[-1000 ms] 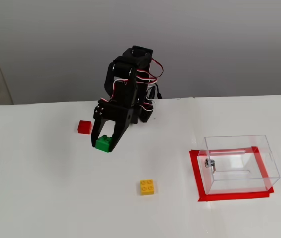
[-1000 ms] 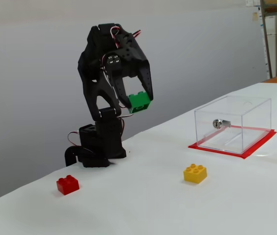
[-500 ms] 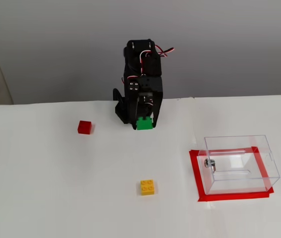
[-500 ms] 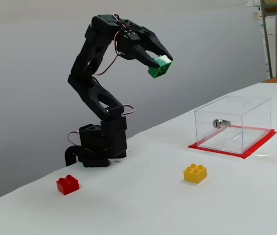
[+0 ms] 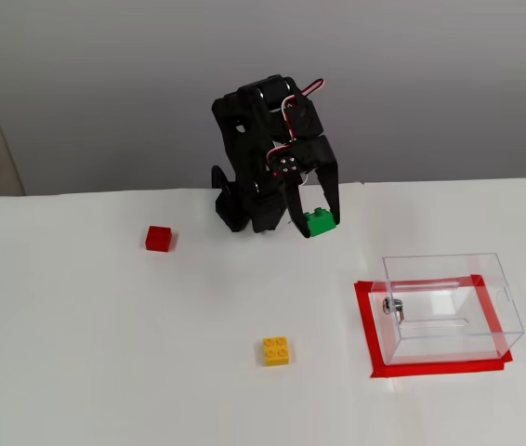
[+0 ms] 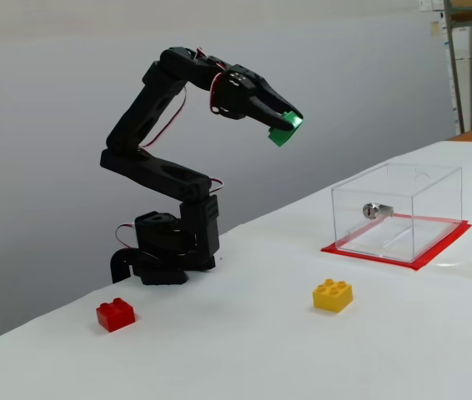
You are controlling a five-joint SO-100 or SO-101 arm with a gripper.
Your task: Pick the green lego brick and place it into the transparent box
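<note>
The gripper (image 6: 287, 125) is grasping the green lego brick (image 6: 284, 130) between its fingers and holding it high in the air above the white table (image 6: 244, 350). The transparent box (image 6: 397, 210) is standing on red tape (image 5: 372, 330), well apart from the brick, with the yellow brick (image 6: 333, 295) lying near it.

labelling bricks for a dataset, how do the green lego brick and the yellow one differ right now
The green lego brick is held off the table in the gripper, tilted; the yellow brick lies flat on the table, studs up, untouched. Green sits near the arm, yellow out in front of the transparent box. Both are small studded bricks.
</note>
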